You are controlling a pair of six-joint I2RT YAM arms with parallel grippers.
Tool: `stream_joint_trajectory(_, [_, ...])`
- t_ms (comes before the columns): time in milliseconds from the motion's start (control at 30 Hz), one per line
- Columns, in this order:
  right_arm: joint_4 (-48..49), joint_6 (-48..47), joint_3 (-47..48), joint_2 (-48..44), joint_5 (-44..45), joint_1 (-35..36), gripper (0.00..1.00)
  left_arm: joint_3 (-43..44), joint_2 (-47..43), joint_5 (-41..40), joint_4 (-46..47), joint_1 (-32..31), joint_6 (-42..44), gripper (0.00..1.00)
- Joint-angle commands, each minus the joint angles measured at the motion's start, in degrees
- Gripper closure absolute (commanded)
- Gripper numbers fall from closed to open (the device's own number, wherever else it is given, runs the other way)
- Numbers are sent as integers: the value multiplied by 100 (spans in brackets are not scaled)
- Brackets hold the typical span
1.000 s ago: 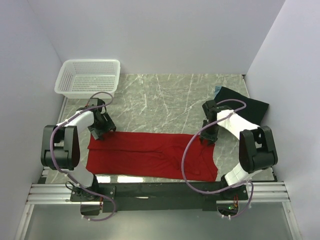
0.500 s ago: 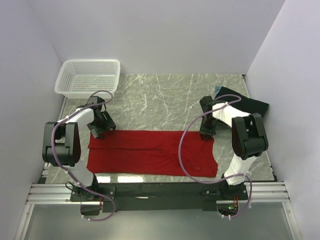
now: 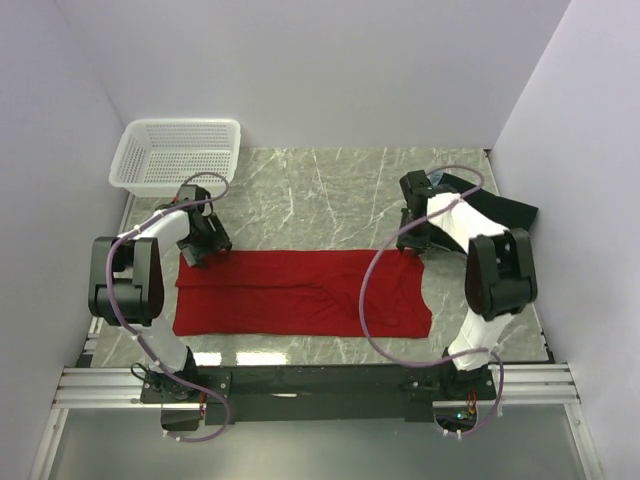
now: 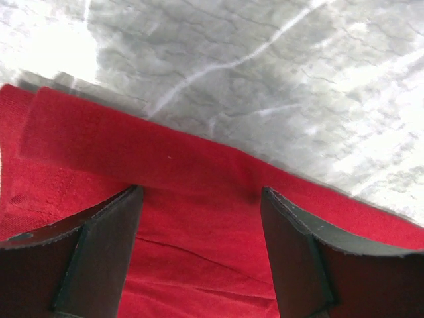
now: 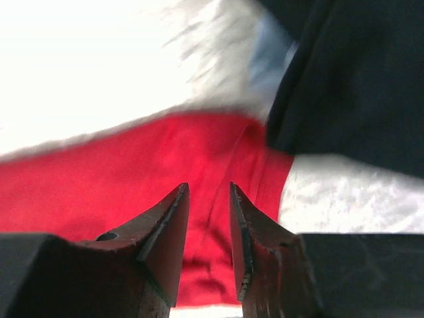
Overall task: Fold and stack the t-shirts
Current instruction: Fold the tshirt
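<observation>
From above, the red t-shirt (image 3: 300,292) lies flat near the arms. Its long side runs left to right. The left gripper (image 3: 205,242) is at its far left corner and the right gripper (image 3: 418,240) is at its far right corner. The black t-shirt (image 3: 495,210) lies at the far right, with a bit of light blue cloth (image 3: 437,181) beside it. A white basket (image 3: 178,155) sits at the far left of the grey marble table (image 3: 320,195). Pale walls (image 3: 300,70) stand around.

The left wrist view shows the left gripper (image 4: 202,199) wide open, holding nothing, with the red t-shirt (image 4: 199,162) under it.

The right wrist view is blurry. The right gripper (image 5: 209,192) has a thin gap, and I cannot tell if it pinches the red t-shirt (image 5: 99,175)
</observation>
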Motion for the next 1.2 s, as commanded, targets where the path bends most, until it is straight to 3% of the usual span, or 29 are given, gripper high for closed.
stream_joint_trajectory(0, [-48,-396,-164,-1138,-249,544,62,146,-542,-22,225,-120,87,23])
stream_joint_trajectory(200, [294,-344,-1095,-2299,-872,1748,62,-171,-1772,127,322,-173,-141,23])
stream_joint_trajectory(333, [847,-195,-1649,-2608,-1347,2074,62,-407,-2293,276,287,-173,-212,23])
stream_joint_trajectory(467, [1112,-300,-1905,-2372,-1532,2549,64,-714,-2548,356,190,-182,-282,23])
stream_joint_trajectory(767, [1209,-318,-1861,-1931,-1085,3542,64,-1419,-3391,347,-3,-182,-476,23])
stream_joint_trajectory(1167, [1227,-36,-2002,-1263,-92,3710,58,-1762,-3857,347,-197,-182,-546,22])
